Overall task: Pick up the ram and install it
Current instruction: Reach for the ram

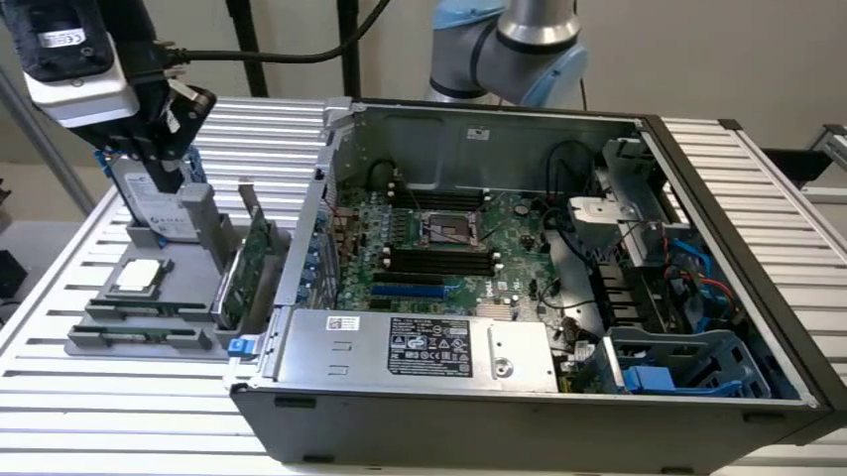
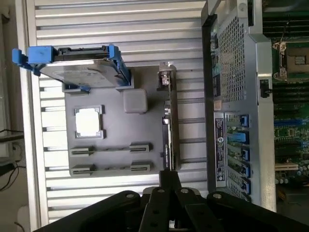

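Note:
Two thin ram sticks (image 1: 137, 311) (image 2: 110, 149) stand on edge in the long slots of a grey holder tray (image 1: 93, 342) (image 2: 116, 125), at the exterior view's lower left. My gripper (image 1: 170, 180) (image 2: 169, 176) hangs above the tray's far end, in front of the upright hard drive, well apart from the ram. Its dark fingers meet in a single tip with nothing between them. The open computer case (image 1: 741, 198) lies at the exterior view's right. Black memory slots (image 1: 437, 264) run across its green motherboard.
The tray also carries a silver hard drive (image 1: 149, 206) (image 2: 82, 72) in a blue bracket, a square processor (image 1: 139, 278) (image 2: 88, 121) and an upright green expansion card (image 1: 252, 266) (image 2: 167, 121) close to the case wall. Everything rests on a slatted white table (image 1: 79, 416).

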Controlling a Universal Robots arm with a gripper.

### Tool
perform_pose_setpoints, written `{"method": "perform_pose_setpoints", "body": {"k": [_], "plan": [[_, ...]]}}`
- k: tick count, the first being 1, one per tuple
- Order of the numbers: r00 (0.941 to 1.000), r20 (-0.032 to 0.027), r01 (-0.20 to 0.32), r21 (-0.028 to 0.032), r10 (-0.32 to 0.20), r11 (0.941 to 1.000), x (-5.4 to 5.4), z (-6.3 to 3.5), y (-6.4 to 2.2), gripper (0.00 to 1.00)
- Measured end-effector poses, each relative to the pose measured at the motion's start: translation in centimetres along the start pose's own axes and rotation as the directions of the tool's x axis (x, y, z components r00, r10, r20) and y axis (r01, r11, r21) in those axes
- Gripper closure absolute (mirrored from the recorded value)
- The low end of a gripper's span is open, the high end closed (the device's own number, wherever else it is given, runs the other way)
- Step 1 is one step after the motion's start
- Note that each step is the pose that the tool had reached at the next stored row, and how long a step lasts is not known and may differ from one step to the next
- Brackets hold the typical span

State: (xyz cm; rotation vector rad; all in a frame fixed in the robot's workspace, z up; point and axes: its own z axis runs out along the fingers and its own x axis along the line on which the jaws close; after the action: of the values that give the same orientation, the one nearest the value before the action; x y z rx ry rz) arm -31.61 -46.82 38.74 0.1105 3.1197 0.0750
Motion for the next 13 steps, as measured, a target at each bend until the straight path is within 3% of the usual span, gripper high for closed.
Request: {"method": "perform_pose_setpoints", "body": {"k": [13], "plan": [[0.9997, -0.0225, -0.001, 0.0017, 0.001, 1.0, 5.9, 1.18, -0.6, 1.0]]}}
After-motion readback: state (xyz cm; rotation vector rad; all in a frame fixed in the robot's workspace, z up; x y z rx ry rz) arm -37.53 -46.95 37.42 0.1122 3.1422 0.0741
